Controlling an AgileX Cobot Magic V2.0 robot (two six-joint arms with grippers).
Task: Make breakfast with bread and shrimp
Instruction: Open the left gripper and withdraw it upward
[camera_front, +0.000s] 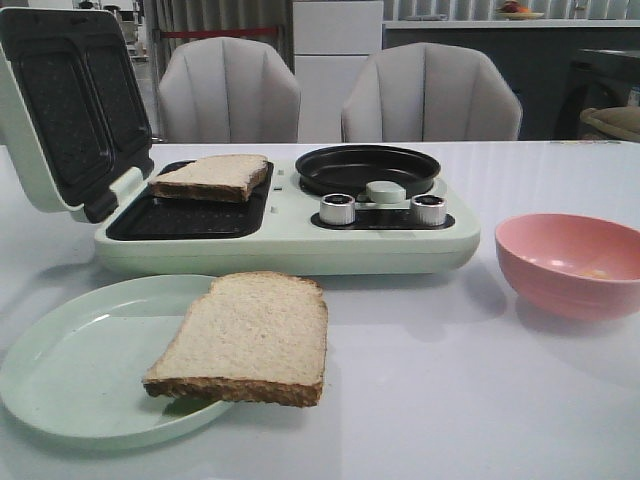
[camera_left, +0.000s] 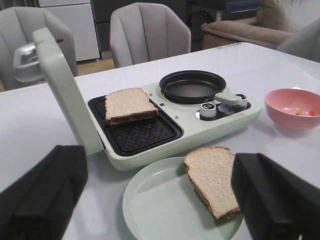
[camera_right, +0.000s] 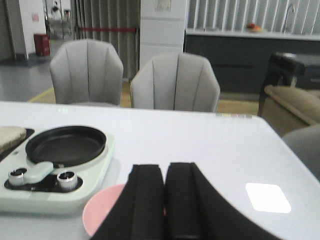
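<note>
One slice of bread (camera_front: 245, 335) (camera_left: 212, 177) lies on the pale green plate (camera_front: 70, 370) (camera_left: 155, 210), overhanging its right rim. A second slice (camera_front: 212, 175) (camera_left: 129, 105) rests tilted on the far grill plate of the open sandwich maker (camera_front: 290, 240). Small orange shrimp (camera_left: 298, 111) (camera_front: 595, 272) lie in the pink bowl (camera_front: 570, 265) (camera_right: 102, 212). My left gripper (camera_left: 162, 195) hangs open and empty above the plate, fingers wide apart. My right gripper (camera_right: 165, 170) is shut above the bowl; nothing clearly shows between its fingers. Neither gripper shows in the front view.
The sandwich maker's lid (camera_front: 60, 100) (camera_left: 65, 95) stands upright at the left. A black round pan (camera_front: 367, 168) (camera_right: 65, 145) sits on the machine's right half, with two silver knobs (camera_front: 337, 208) in front. Two grey chairs (camera_front: 430, 95) stand behind the table.
</note>
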